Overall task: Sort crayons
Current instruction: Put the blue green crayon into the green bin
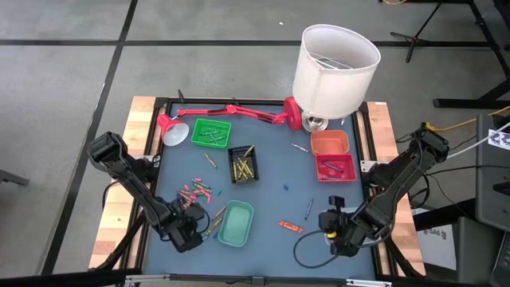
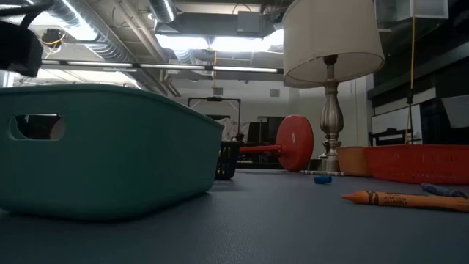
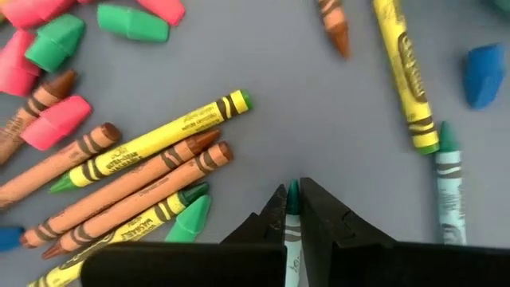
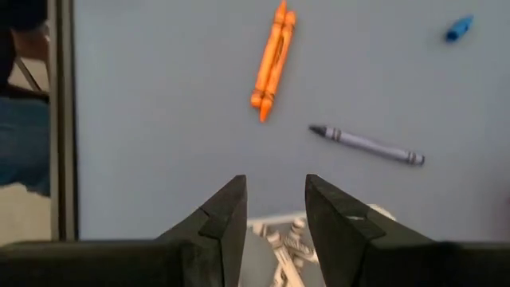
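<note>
Left wrist view shows the left gripper clamped on a teal crayon, pinched near its tip just above a crowded pile of crayons beside the teal tray. So thin a hold could let it pivot or slip during lifting, and a low swing might scatter neighbours. The right gripper waits with jaws apart near the front edge, open table ahead.

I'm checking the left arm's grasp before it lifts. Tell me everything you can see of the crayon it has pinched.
The green crayon is a thin stick with a pointed dark green tip and a pale paper wrapper, pinched between the shut fingers of the left claw. Only its tip and a short stretch of wrapper show; the rest is hidden by the claw. Its tip pokes out just past the fingertips, over the grey tabletop, apart from the other loose crayons.
</note>
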Controlling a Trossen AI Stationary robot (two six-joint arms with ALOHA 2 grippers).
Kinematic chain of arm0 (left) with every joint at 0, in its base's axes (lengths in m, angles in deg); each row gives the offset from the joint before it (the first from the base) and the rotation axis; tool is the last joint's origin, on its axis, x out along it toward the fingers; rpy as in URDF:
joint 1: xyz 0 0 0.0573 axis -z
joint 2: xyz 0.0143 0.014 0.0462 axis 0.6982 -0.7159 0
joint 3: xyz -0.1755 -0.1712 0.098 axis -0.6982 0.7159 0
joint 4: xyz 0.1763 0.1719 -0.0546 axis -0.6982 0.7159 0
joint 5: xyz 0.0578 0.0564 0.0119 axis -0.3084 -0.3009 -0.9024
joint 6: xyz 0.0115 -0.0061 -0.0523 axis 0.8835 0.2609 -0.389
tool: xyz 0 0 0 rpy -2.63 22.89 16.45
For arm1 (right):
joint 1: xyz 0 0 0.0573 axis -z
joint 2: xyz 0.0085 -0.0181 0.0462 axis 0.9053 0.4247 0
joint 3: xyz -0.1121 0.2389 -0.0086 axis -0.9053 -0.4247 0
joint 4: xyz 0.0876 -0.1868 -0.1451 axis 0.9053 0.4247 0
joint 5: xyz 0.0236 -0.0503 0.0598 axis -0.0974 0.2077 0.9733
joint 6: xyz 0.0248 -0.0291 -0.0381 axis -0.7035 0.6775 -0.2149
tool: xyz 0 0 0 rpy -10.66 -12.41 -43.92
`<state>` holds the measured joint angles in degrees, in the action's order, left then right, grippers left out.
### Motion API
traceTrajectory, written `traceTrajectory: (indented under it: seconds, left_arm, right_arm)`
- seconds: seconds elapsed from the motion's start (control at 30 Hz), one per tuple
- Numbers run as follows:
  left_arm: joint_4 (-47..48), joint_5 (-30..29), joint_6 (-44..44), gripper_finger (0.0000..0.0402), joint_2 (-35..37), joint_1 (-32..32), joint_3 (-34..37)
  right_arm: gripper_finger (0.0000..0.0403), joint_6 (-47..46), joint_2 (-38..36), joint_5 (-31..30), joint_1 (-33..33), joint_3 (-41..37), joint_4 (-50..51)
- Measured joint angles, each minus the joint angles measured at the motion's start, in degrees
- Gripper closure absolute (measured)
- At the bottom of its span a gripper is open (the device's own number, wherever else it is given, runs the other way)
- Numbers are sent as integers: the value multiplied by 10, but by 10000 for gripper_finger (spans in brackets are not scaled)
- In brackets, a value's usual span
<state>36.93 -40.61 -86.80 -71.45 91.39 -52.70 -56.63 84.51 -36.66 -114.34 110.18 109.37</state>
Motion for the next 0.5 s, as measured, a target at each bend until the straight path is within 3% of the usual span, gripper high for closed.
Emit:
traceTrajectory:
  seconds: [0.5]
  left_arm:
    - [-2,-9,24,401,65,-76,-16]
  right_arm:
    - [276,135,0,-98,7,0,-87]
